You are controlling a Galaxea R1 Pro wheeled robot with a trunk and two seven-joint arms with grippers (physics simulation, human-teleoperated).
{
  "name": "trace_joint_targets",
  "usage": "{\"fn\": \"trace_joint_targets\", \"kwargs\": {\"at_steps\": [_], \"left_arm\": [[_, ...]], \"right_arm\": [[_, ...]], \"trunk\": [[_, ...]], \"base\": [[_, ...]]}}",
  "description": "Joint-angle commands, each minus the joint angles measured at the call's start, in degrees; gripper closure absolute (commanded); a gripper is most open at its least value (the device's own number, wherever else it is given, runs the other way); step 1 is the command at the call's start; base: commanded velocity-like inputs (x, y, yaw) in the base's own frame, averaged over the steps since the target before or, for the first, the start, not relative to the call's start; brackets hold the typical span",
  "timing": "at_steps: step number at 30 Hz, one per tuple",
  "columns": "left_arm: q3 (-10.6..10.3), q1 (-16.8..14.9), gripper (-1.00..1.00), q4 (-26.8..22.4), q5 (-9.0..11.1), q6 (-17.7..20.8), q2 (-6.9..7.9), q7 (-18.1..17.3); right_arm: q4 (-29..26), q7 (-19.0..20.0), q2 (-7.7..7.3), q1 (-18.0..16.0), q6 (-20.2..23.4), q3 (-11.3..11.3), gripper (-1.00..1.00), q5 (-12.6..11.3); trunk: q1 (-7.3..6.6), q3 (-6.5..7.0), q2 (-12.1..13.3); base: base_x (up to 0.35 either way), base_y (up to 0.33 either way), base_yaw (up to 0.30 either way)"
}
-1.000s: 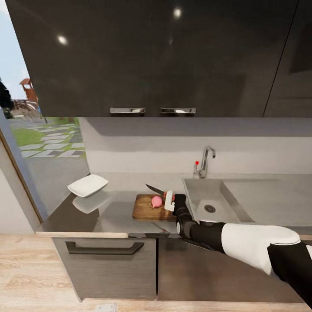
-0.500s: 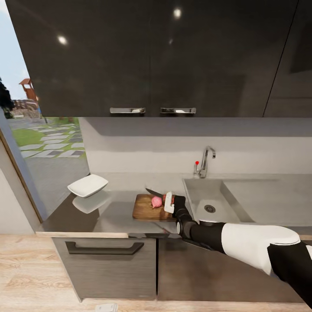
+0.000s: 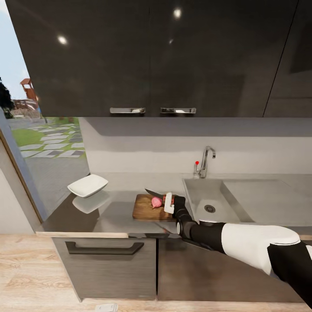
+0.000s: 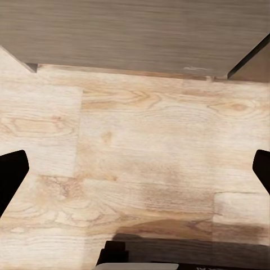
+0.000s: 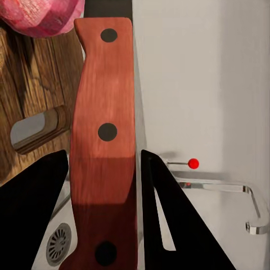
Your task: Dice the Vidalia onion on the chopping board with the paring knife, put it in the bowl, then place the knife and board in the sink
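Now: Vidalia onion (image 3: pixel 156 201) whole, sitting on chopping board (image 3: pixel 152 207), toward board's right half; also seen in right wrist view (image 5: pixel 42 16) beyond the knife handle. Paring knife (image 3: pixel 158 194) lying across just behind onion, blade pointing left and slightly far, long axis roughly left-right across the board; red handle (image 5: pixel 104 146) pinched between both fingers of right claw (image 3: pixel 170 203). Right claw closed on handle, sitting immediately right of onion, so onion lies just left of claw and near the blade. Key relation for the cut, as a judgement: blade behind onion, needs to come over it, then drop down onto it; contact not resolvable. Right arm clearly the nearer one. Left claw (image 4: pixel 135 174) hanging low over wooden floor in front of cabinet, fingers spread wide, holding nothing. Bowl (image 3: pixel 88 185) well left of board on surface (image 3: pixel 112 214), empty. Sink (image 3: pixel 203 203) just right of board, tap with red knob behind. No brands, labels or readable writing anywhere.
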Motion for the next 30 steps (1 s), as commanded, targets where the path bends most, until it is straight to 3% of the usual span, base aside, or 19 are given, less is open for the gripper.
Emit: {"fn": "trace_joint_targets", "kwargs": {"at_steps": [1,23,30], "left_arm": [[-0.2,-0.1,-1.00,0.3,0.4,-0.4,-0.03,0.0],[-0.2,-0.1,-1.00,0.3,0.4,-0.4,-0.03,0.0],[-0.2,-0.1,-1.00,0.3,0.4,-0.5,-0.03,0.0]], "right_arm": [[-0.2,-0.6,-0.03,-0.1,0.2,0.3,1.00,-0.6],[-0.1,1.1,-0.03,-0.1,0.2,0.3,1.00,-0.6],[-0.1,1.1,-0.07,-0.1,0.2,0.3,1.00,-0.6]], "trunk": [[0.02,-0.10,-0.1],[0.02,-0.10,-0.1],[0.02,-0.10,-0.1]], "base": [[0.000,0.000,0.000],[0.000,0.000,0.000],[0.138,0.000,0.000]]}}
